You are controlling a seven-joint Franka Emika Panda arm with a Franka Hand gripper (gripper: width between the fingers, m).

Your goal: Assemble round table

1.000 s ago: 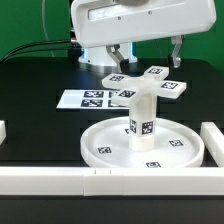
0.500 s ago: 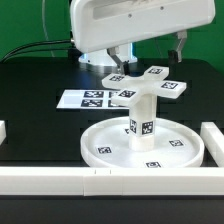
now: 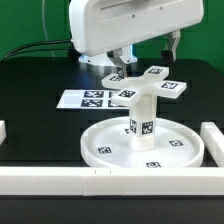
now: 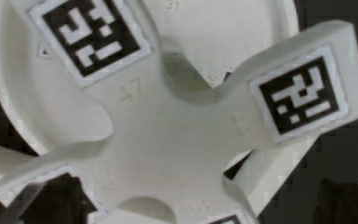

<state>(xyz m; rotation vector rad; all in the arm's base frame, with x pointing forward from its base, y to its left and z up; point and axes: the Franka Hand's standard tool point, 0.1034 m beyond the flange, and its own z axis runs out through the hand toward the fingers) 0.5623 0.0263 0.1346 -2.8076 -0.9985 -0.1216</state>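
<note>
The large round disc [image 3: 100,140] lies at the front of the table, and the short cylinder leg [image 3: 141,115] stands upright on its hub. The cross-shaped foot [image 3: 146,82] sits flat on top of the leg. My gripper [image 3: 148,54] hangs open right above the foot, one finger [image 3: 120,58] over its left side and the other out past its edge. It holds nothing. In the wrist view the foot [image 4: 176,110] fills the picture, close below the camera, with its tags showing.
The marker board [image 3: 85,99] lies flat to the exterior view's left of the foot. White border blocks run along the front [image 3: 60,180], the right [image 3: 212,135] and the left edge [image 3: 3,130]. The table top is black.
The gripper has turned above the foot. The foot, leg and disc have not moved.
</note>
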